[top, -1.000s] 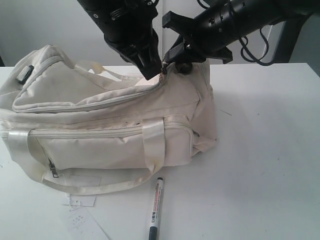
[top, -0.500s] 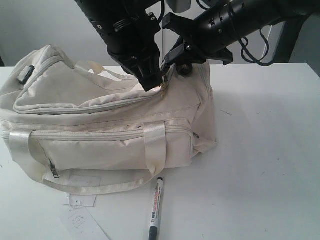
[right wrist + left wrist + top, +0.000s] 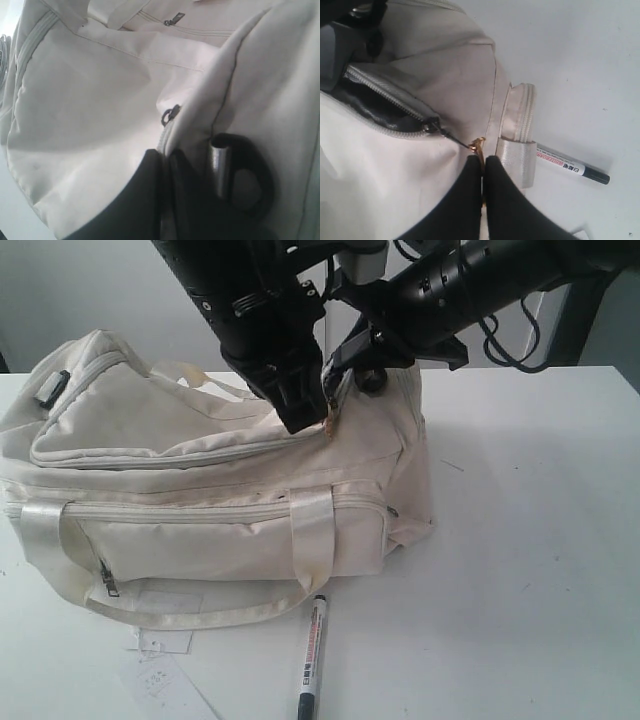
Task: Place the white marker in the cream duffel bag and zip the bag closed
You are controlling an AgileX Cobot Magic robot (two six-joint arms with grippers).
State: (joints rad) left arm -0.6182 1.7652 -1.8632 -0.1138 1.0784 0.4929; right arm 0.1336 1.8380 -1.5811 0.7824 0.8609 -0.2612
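Exterior view, nearest first: the marker [image 3: 312,655] is seen lying flat on the table [image 3: 530,570], just in front of the bag [image 3: 200,530] and outside it. A slim white barrel with red printing and dark ends is shown. It is judged to be light, stiff and smooth, and likely to roll. It would best be pinched across the middle of the barrel, clear of the front handle [image 3: 310,530] that its far end nearly touches. Paper tags [image 3: 160,660] are seen beside it, under the bag's front edge.

Behind it, the bag is seen slumped on its base, made of soft cream cloth with shiny handles and grey zips. It is judged to be limp and prone to sag, so the cloth would have to be held taut for any zip to run.

Farthest back, at the bag's top, the left tool [image 3: 481,162] is clamped on the gold-coloured zip pull [image 3: 479,145]. The top zip is partly open and dark lining is exposed. The right tool [image 3: 165,157] is closed on the cloth edge at the bag's end, next to a black D-ring [image 3: 245,185].
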